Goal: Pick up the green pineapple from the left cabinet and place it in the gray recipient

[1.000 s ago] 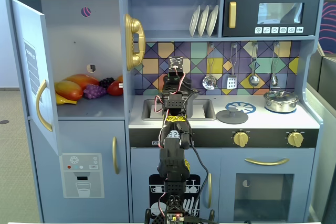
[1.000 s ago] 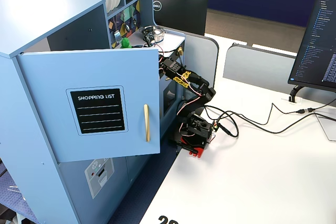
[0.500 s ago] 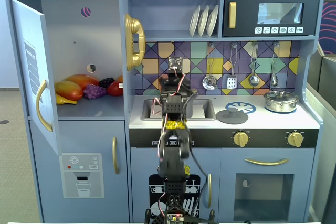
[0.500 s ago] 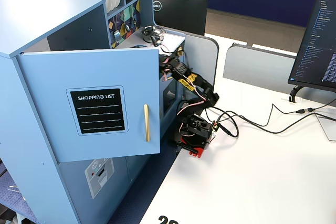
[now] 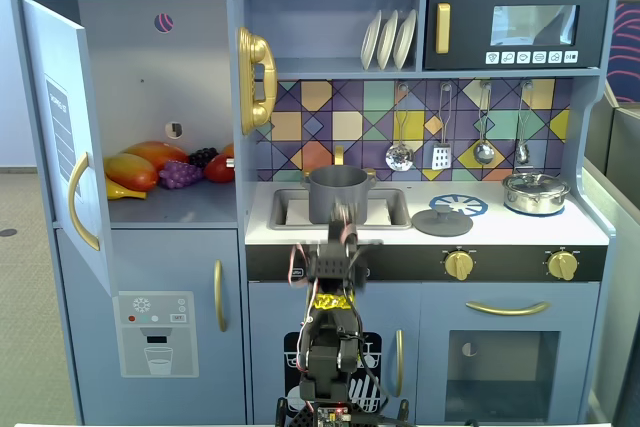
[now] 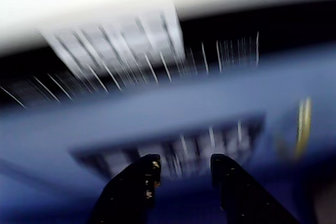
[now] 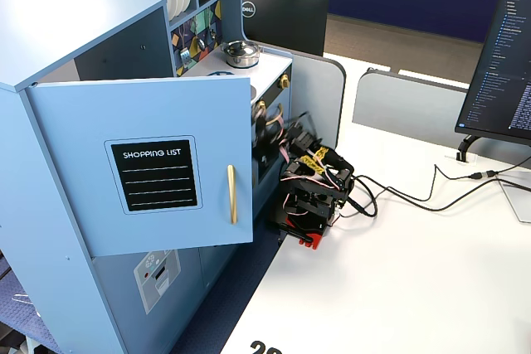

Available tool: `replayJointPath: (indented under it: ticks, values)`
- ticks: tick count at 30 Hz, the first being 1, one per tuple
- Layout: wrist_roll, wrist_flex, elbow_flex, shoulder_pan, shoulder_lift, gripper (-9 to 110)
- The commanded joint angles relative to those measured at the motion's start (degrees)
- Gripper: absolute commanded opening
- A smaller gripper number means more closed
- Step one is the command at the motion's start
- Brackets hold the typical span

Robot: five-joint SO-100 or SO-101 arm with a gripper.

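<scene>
The left cabinet (image 5: 140, 77) stands open, its door (image 5: 55, 127) swung out to the left; the door also shows in a fixed view (image 7: 141, 172). On its shelf lie an orange-yellow mango (image 5: 145, 162), purple grapes (image 5: 180, 175) and a red fruit (image 5: 220, 169). The green pineapple is not visible in any view. The gray recipient (image 5: 338, 187) stands in the sink. My gripper (image 6: 185, 163) is open and empty in the blurred wrist view, facing the blue kitchen front. In a fixed view it (image 5: 342, 222) is low, in front of the sink and just below the pot.
A flat gray lid (image 5: 442, 219) and a shiny silver pot (image 5: 535, 192) sit on the counter right of the sink. Utensils (image 5: 440, 137) hang on the tiled wall. The arm's base (image 7: 311, 192) stands on a white table against the kitchen front, with cables trailing right.
</scene>
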Motion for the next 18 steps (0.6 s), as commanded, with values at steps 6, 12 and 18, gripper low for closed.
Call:
replayJointPath:
  ticks: [6, 12, 18]
  values:
    - [0.2, 3.3, 18.5, -4.1, 1.5, 0]
    - [-1.6, 22.2, 18.5, -5.6, 9.3, 2]
    - [-0.6, 26.5, 18.5, -5.1, 9.3, 5]
